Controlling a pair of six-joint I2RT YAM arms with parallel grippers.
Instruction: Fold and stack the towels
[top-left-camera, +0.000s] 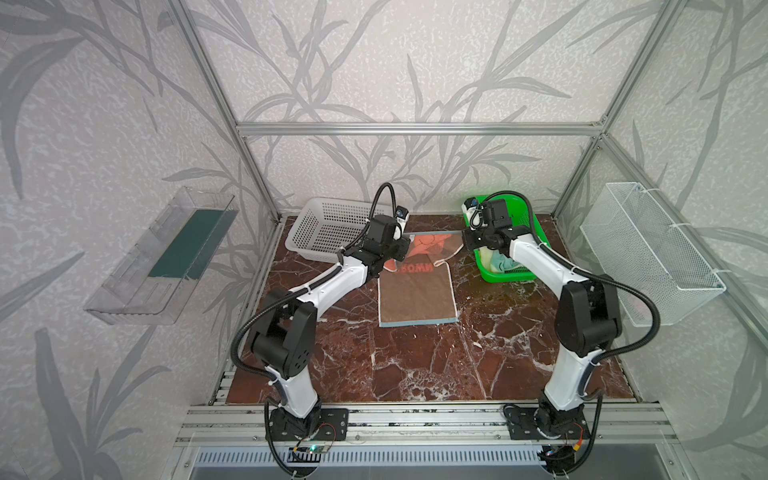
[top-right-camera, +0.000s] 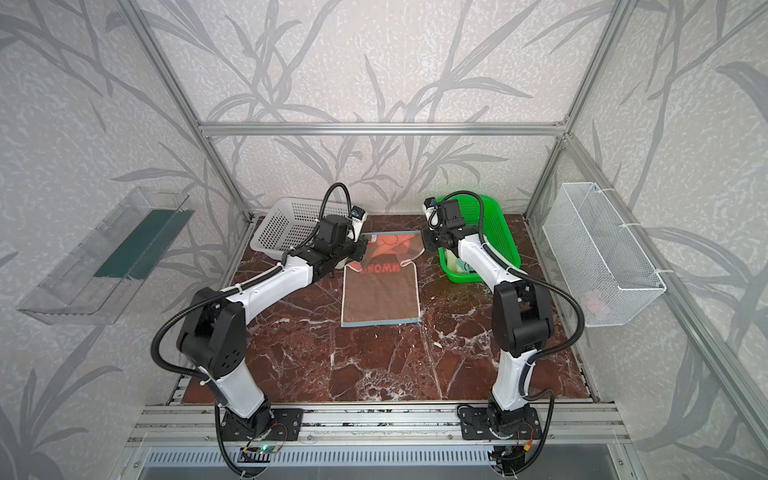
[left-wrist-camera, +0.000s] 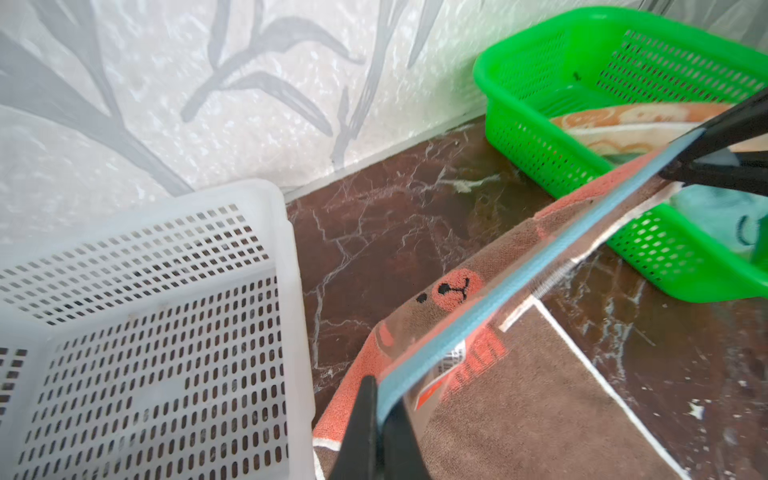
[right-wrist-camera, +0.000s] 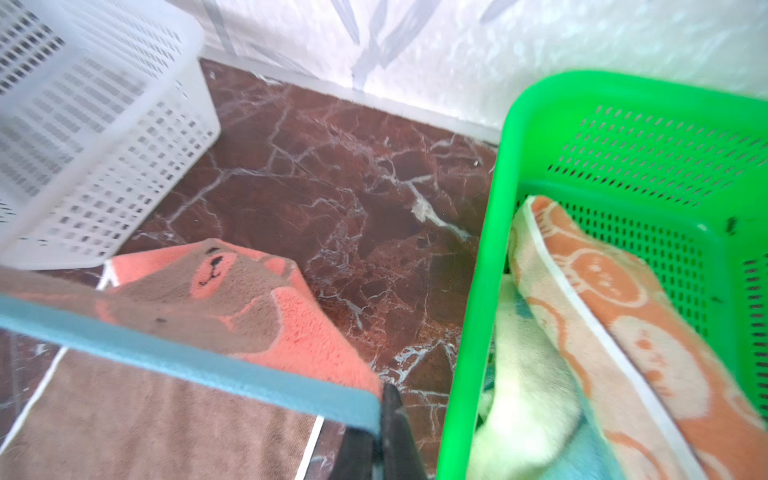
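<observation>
The salmon-pink and brown bear towel (top-left-camera: 415, 299) (top-right-camera: 380, 297) lies mid-table with its near half flat, brown side up. Both grippers hold its blue-edged far edge lifted and taut between them. My left gripper (top-left-camera: 408, 239) (top-right-camera: 365, 242) (left-wrist-camera: 380, 388) is shut on the towel's (left-wrist-camera: 519, 407) far-left corner. On the far-right corner of the towel (right-wrist-camera: 145, 407) my right gripper (top-left-camera: 464, 237) (top-right-camera: 423, 242) (right-wrist-camera: 384, 397) is shut. The orange rabbit towel (right-wrist-camera: 623, 299) (left-wrist-camera: 623, 118) and the pale yellow towel (right-wrist-camera: 528, 399) lie crumpled in the green basket (top-left-camera: 509, 276) (right-wrist-camera: 490, 249).
A white perforated basket (top-left-camera: 328, 232) (left-wrist-camera: 145, 332) stands at the back left, close to my left gripper. On the right wall hangs a white wire basket (top-left-camera: 648, 249), and on the left wall a clear tray (top-left-camera: 166, 257). Marble tabletop (top-left-camera: 415, 365) stretches in front of the towel.
</observation>
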